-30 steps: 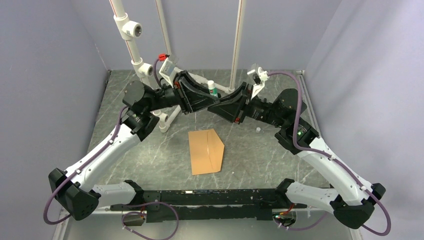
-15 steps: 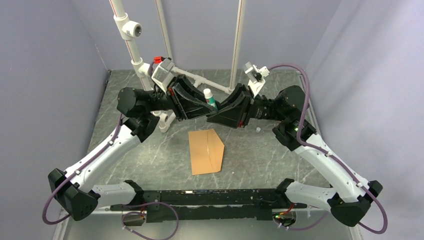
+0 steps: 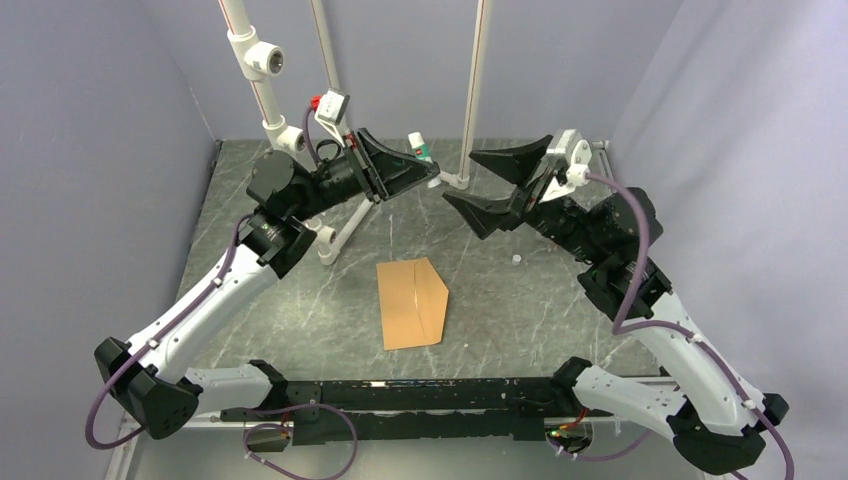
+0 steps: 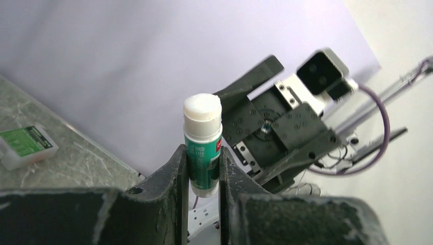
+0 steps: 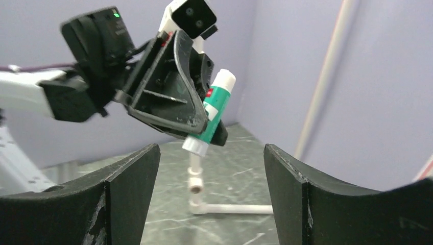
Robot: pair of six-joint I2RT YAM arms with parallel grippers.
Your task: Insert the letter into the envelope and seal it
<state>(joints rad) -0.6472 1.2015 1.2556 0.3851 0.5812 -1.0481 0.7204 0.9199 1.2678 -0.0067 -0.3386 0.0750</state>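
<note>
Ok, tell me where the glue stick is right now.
Top view: the glue stick is shut in the left gripper, held up over the far middle of the table, facing the open right gripper, beyond the envelope.

1. The arms (image 3: 215,300) are built of white links and black joints (image 3: 290,190).
2. Purple cables (image 4: 387,122) are looped along each arm.
3. A white camera (image 3: 332,105) is carried on each wrist.
4. The fingers (image 5: 127,204) are black, wedge-shaped and scuffed pale at the edges.
5. The right wrist's black plate (image 4: 301,120) is studded with screws (image 4: 265,125); a green light (image 5: 115,14) is lit on the left arm.
</note>
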